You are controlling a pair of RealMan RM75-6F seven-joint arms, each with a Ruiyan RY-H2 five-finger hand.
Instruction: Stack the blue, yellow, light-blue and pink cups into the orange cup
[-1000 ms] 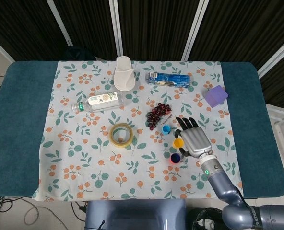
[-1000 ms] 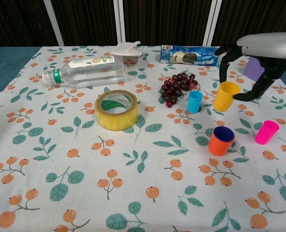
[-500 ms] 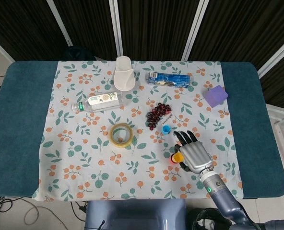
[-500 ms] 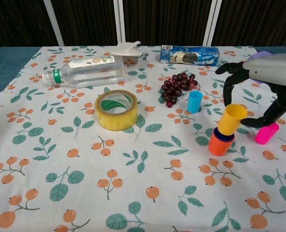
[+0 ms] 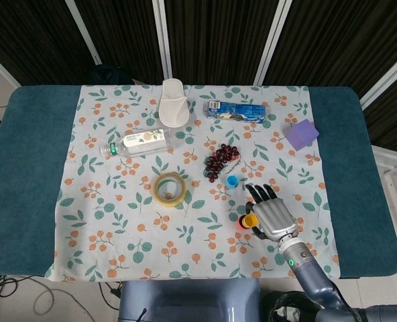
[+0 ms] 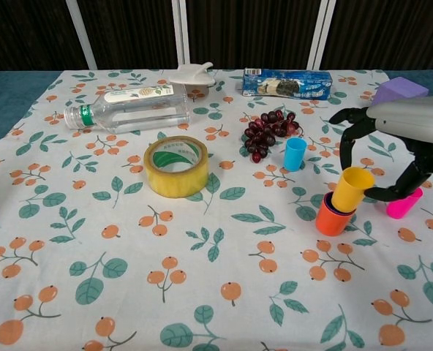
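Observation:
The orange cup (image 6: 332,220) stands on the flowered cloth at the right, with the dark blue cup (image 6: 325,209) nested in it, only its rim showing. The yellow cup (image 6: 352,189) sits slightly tilted in the top of that stack. My right hand (image 6: 401,139) reaches over it from the right and holds it between its dark fingers (image 6: 346,131) and thumb. The pink cup (image 6: 403,204) stands just right of the stack, under the hand. The light-blue cup (image 6: 295,153) stands apart behind, beside the grapes. In the head view my right hand (image 5: 271,213) covers the pink cup. No left hand shows.
A bunch of grapes (image 6: 268,131) lies behind the light-blue cup. A yellow tape roll (image 6: 176,166) sits mid-table, and a clear bottle (image 6: 129,107) lies at the back left. A blue packet (image 6: 286,82), a white holder (image 6: 191,73) and a purple block (image 6: 398,89) line the back.
My right hand carried the yellow cup from beside the light-blue cup forward and over the orange cup, then lowered it into the blue cup nested there.

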